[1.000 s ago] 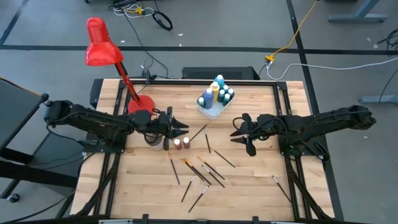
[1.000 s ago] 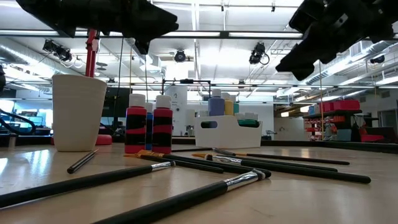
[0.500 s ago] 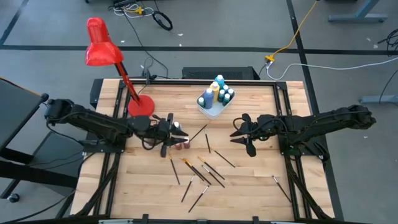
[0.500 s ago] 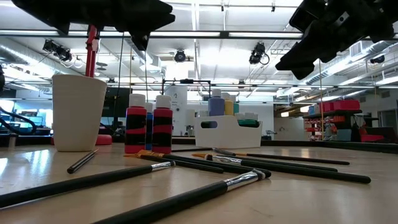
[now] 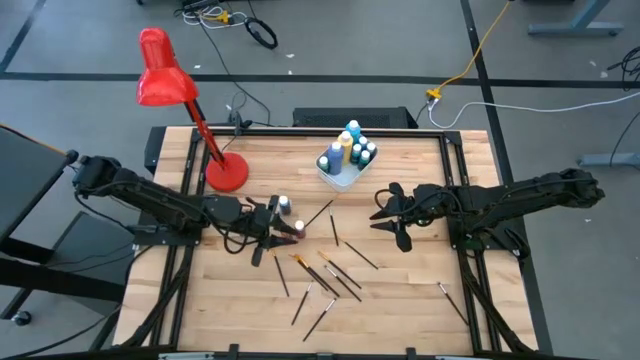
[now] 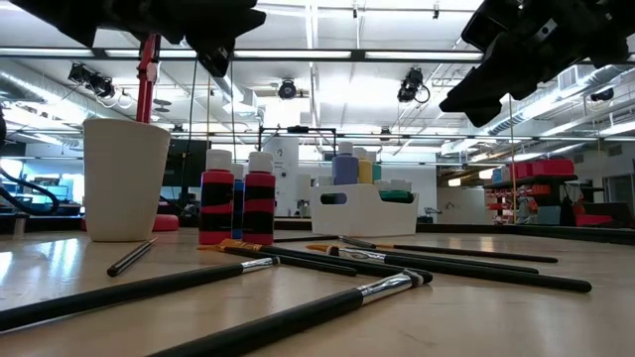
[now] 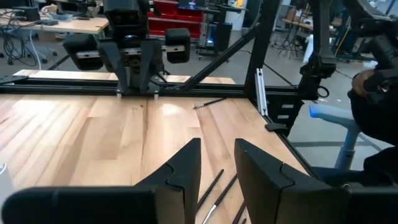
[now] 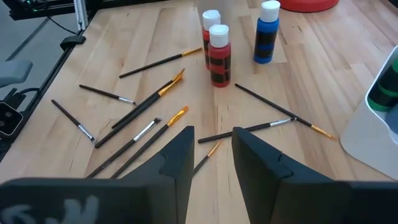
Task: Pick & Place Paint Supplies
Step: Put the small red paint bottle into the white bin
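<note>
A wooden table (image 5: 400, 290) is shown at frame centre, brushes (image 5: 325, 275) scattered at lower centre. A white tray (image 5: 340, 172) of bottles (image 5: 352, 148) sits at upper centre, a red lamp (image 5: 165, 85) upper left. Left gripper (image 5: 290, 228) and right gripper (image 5: 378, 213) are seen slightly parted, empty. Grey floor (image 5: 560, 80) surrounds.

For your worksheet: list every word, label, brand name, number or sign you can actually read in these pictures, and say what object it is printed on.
No text can be read anywhere.
The red paint bottles carry black label bands: no print can be made out.
The blue paint bottle has a dark label, likewise unreadable.
The white tray and beige cup show no print.
The right gripper has pale marks on its housing, cut off and unreadable.
</note>
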You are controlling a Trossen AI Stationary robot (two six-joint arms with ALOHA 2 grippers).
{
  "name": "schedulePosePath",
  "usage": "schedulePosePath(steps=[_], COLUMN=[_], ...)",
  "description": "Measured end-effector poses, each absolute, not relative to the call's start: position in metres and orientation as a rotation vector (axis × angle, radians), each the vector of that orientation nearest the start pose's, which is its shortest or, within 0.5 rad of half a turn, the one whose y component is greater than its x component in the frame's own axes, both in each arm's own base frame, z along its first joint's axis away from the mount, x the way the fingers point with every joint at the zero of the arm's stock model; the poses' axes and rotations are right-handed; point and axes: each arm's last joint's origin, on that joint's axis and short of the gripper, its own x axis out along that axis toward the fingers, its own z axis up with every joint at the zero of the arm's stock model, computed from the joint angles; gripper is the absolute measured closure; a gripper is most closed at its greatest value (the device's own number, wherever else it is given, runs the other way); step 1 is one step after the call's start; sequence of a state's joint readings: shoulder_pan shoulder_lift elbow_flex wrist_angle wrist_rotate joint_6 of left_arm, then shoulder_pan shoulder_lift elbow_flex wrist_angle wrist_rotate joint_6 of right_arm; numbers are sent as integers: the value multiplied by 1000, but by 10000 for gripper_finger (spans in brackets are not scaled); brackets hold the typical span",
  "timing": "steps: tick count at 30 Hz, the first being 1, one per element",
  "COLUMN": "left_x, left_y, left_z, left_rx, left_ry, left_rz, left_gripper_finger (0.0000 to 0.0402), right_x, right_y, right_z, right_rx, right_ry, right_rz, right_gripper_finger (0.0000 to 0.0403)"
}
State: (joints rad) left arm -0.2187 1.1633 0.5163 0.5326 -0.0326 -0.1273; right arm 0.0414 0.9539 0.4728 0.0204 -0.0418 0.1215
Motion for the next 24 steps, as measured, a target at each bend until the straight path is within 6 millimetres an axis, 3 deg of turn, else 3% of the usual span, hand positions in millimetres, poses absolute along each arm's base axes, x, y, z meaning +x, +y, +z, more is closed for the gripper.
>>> schedulePosePath(steps=[16, 19, 24], left_x=[236, 238, 242], left_y=[-59, -60, -62], left_z=[235, 241, 253], left_rx=[-191, -254, -179], left_ry=[127, 124, 144], left_rz=[-163, -156, -170], left_gripper_finger=[255, 258, 257], right_x=[199, 199, 199], right_y=[9, 9, 9], right_z=[216, 216, 216], right_rx=[114, 106, 91], right_ry=[463, 462, 462], right_rz=[55, 57, 60], right_gripper_finger=[292, 292, 292])
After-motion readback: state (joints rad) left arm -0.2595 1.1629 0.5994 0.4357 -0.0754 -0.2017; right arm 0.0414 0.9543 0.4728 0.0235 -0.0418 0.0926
